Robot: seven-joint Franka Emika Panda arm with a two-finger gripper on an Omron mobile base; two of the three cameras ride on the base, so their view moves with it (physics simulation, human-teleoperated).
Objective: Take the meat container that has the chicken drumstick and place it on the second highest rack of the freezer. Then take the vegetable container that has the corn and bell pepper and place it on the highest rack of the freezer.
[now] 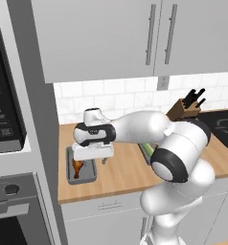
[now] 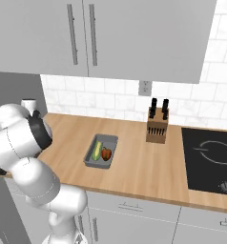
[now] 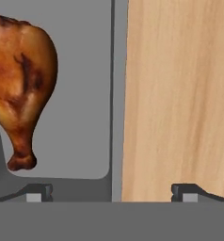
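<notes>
Two dark fingertips (image 3: 40, 192) rise at the bottom of the hand view, set wide apart with nothing between them; the gripper (image 3: 113, 192) straddles the long wall of the meat container (image 3: 85, 94), one tip over the grey tray floor and the other over the wooden counter (image 3: 180, 94). Whether the tips touch anything cannot be told. Close ahead, the chicken drumstick (image 3: 22, 80) lies on the tray floor, glossy brown, its thick end away from the tips and its thin bone end pointing toward them.

From the left base view, the white arm reaches left over the counter (image 1: 120, 172), and the gripper (image 1: 93, 160) hangs straight above the meat container (image 1: 81, 178), which sits near the counter's front edge, just beside a tall grey panel. The drumstick (image 1: 77, 168) shows inside the tray below the hand.

From the right base view, the vegetable container (image 2: 102, 151) rests on the counter (image 2: 134, 167), well apart from the arm. Inside it the corn (image 2: 97, 150) lies lengthwise and the bell pepper (image 2: 106, 154) sits touching or just beside it. A wooden knife block (image 2: 157, 126) stands near the tiled wall, between this tray and a black cooktop (image 2: 210, 157). White wall cabinets (image 2: 134, 33) hang above.
</notes>
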